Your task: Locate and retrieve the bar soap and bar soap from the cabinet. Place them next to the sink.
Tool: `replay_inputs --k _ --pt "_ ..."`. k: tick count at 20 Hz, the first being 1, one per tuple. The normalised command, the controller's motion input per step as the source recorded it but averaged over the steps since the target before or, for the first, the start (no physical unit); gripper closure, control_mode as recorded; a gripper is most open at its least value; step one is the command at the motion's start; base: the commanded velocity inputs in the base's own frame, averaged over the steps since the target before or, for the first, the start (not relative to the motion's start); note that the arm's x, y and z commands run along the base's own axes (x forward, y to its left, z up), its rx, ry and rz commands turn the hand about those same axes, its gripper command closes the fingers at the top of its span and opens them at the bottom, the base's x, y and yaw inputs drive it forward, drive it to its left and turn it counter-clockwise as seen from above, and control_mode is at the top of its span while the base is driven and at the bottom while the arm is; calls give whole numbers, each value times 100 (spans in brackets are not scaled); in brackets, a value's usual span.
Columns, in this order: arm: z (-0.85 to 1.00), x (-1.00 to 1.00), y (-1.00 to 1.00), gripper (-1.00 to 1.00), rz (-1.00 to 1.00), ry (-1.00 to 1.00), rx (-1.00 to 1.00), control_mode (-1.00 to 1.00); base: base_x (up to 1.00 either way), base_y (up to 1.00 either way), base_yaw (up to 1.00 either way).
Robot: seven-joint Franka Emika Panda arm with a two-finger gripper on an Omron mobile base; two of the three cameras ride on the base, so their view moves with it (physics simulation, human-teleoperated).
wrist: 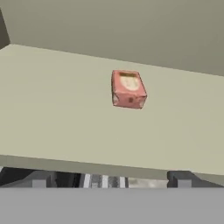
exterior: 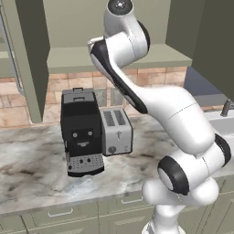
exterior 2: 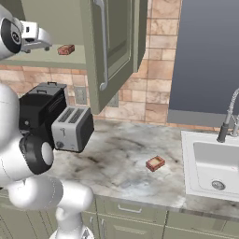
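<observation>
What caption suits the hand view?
Small reddish-brown bar soap lying alone on the olive-green cabinet shelf, ahead of the gripper.

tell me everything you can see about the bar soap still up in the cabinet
The bar soap is a small reddish-brown rectangular block with a paler pinkish top face. It lies flat on the olive cabinet shelf, well back from the front edge, with nothing else touching it. In the right base view it sits beyond the gripper.

gripper [exterior 2: 46, 41] fingertips cut off at frame bottom, faucet [exterior: 226, 108] cropped at edge
</observation>
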Motion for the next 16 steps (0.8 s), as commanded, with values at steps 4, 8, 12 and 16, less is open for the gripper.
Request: replay_inputs --k 4,8,12,16 --pt "-18 10 -3 -100 0 -18 0 -100 0 0 0" --pt "-43 -5 -15 -100 0 -42 0 -100 0 0 0" --pt "-18 3 -35 -100 -4 -10 4 -100 0 0 0" --pt "4 12 -22 -100 0 6 9 -100 0 0 0"
